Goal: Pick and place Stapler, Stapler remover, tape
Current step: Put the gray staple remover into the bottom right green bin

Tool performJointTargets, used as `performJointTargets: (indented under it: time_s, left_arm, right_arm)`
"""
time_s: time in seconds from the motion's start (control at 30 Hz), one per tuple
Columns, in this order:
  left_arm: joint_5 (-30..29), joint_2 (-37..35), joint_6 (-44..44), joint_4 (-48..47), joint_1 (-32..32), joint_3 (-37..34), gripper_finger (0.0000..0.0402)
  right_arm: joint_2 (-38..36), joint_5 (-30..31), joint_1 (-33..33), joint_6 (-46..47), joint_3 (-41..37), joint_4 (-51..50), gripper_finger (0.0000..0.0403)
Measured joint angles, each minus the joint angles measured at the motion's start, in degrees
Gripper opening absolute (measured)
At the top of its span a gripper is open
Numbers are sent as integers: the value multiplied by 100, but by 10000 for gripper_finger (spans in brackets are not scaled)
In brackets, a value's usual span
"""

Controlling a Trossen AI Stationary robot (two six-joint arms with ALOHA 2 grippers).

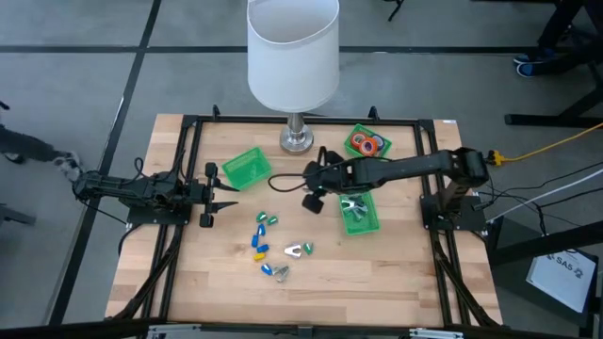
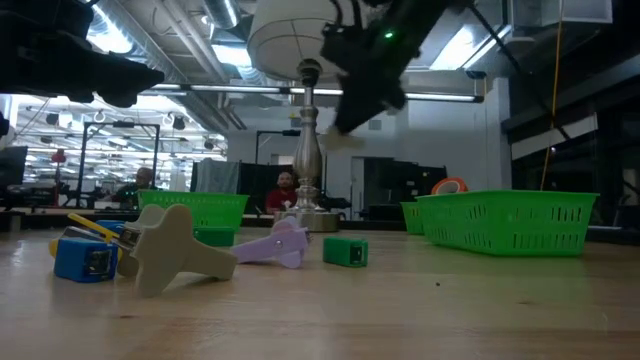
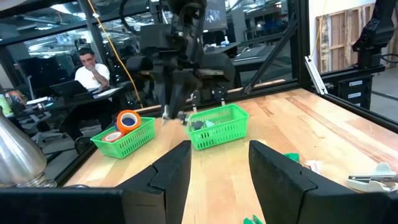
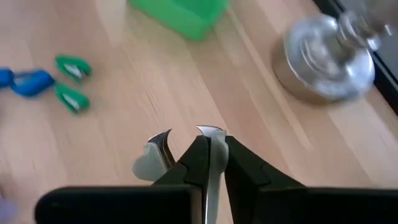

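Staplers (image 1: pixel 263 235) in blue, yellow and green lie scattered nearest the front edge, my left gripper (image 1: pixel 226 195) waiting open beside them. Mid-table, my right gripper (image 4: pixel 210 146) pinches a staple remover (image 4: pixel 155 155) above bare wood, short of the lamp base (image 1: pixel 296 140). Tape rolls (image 1: pixel 367 144) sit in the far-right bin (image 1: pixel 382 135); I can read no writing.

The lamp (image 1: pixel 295 56) stands at the desk's (image 1: pixel 226 282) far edge, middle. One bin (image 1: pixel 247 169) sits just left of its base; a second bin (image 1: pixel 368 143), holding tape rolls (image 1: pixel 367 145), sits just right. A third bin (image 1: pixel 360 212) lies nearer than the second. Small staplers (image 1: pixel 261 235) and staple removers (image 1: pixel 299 250) lie scattered well in front of the lamp.
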Motion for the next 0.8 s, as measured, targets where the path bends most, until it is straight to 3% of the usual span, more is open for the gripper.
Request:
performJointTargets:
  time_s: [0.27, 0.57, 0.8]
  left_arm:
    - [-7, 0, 0, 1, 0, 0, 157]
    - [-7, 1, 0, 1, -2, 1, 157]
    - [-9, 1, 0, 1, 0, 1, 157]
  right_arm:
    - [-375, 13, 105, 322, -128, -916, 35]
    - [-1253, -310, 109, 1323, -1696, -469, 36]
    - [-1573, -740, 109, 1651, -2286, -377, 36]
